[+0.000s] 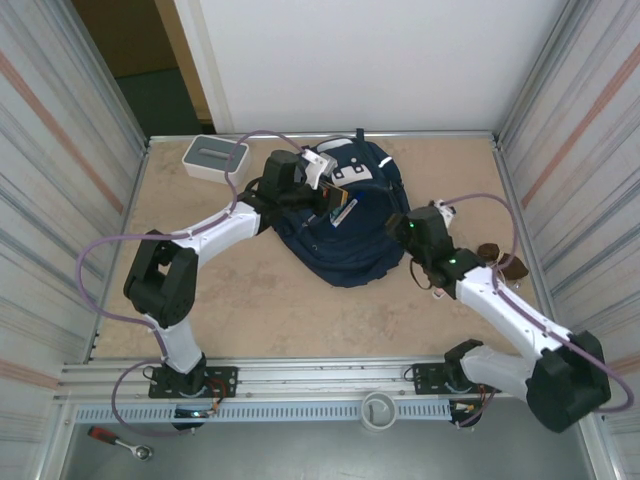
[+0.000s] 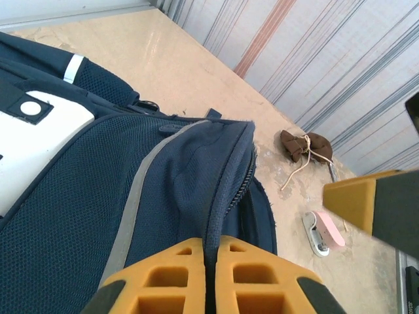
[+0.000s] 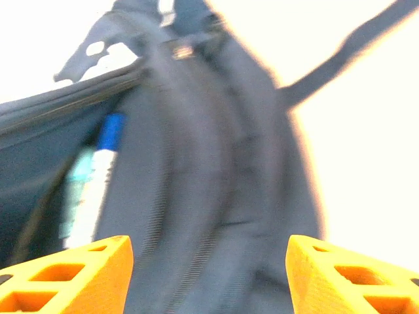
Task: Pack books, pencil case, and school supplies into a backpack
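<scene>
Backpack (image 1: 350,255) fabric sits pinched in closed left end effector (image 2: 209,254); wide-open right end effector (image 3: 209,247) faces its opening.

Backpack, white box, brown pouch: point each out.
backpack (image 1: 350,255), top view, lower front fabric.
white box (image 1: 215,157), top view, middle of its top.
brown pouch (image 2: 302,144), left wrist view, its body.

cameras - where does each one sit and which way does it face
Top external: above and behind the bases, looking down at the table; left arm and right arm whole, left hand and right hand at the backpack.
Left wrist: on the left arm, facing right across the table toward a brown pouch; its hand is shut on the backpack's zipper edge.
Right wrist: on the right arm, facing the backpack's opening, blurred; its open fingers frame the bottom.
Shared: backpack in all three; pouch in top and left wrist.
</scene>
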{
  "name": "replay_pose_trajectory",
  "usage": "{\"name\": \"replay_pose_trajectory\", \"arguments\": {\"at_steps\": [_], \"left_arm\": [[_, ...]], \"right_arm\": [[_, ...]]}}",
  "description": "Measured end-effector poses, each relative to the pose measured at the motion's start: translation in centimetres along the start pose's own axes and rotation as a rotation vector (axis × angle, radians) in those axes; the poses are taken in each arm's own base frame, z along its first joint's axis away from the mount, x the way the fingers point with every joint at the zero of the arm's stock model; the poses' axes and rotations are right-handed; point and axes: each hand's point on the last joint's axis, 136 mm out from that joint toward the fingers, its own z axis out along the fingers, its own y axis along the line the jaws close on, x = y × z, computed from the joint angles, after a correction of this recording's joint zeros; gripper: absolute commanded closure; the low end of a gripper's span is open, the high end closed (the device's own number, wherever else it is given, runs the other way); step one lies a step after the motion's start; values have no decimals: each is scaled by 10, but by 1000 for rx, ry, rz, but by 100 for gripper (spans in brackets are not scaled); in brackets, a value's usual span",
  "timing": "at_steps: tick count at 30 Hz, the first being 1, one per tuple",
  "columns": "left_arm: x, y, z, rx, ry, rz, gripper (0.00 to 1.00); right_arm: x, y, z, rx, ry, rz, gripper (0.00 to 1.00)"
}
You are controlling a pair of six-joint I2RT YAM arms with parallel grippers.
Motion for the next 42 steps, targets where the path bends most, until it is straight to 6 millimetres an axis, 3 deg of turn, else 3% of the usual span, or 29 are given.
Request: {"name": "replay_pose_trajectory", "arguments": {"at_steps": [3, 5, 7, 9, 16, 22, 26, 29, 32, 35, 42], "left_arm": [[0, 0, 0, 1, -1, 1, 100], [0, 0, 0, 1, -1, 0, 100], [1, 0, 0, 1, 0, -1, 100], [3, 1, 0, 1, 2, -1, 100], [4, 1, 1, 2, 0, 0, 100], [3, 1, 1, 2, -4, 2, 100], [6, 2, 1, 2, -1, 1, 100], [6, 2, 1, 3, 0, 0, 100], [8, 2, 1, 3, 1, 0, 100], [8, 2, 1, 3, 0, 0, 100], [4, 3, -2, 0, -7, 1, 100]], "right_arm": [[-1, -63, 0, 182, 25, 0, 25], [10, -101, 0, 293, 69, 3, 22], [26, -129, -1, 372, 123, -3, 22], [41, -143, -2, 407, 170, -9, 23], [72, -163, 10, 475, 280, -24, 42], [72, -161, 14, 466, 275, -28, 68], [71, -159, 15, 459, 267, -32, 77], [68, -149, 13, 419, 248, -46, 79], [64, -122, 9, 324, 214, -86, 80], [55, -77, 4, 181, 179, -134, 80], [39, 50, 3, -189, 175, -177, 80]]}}
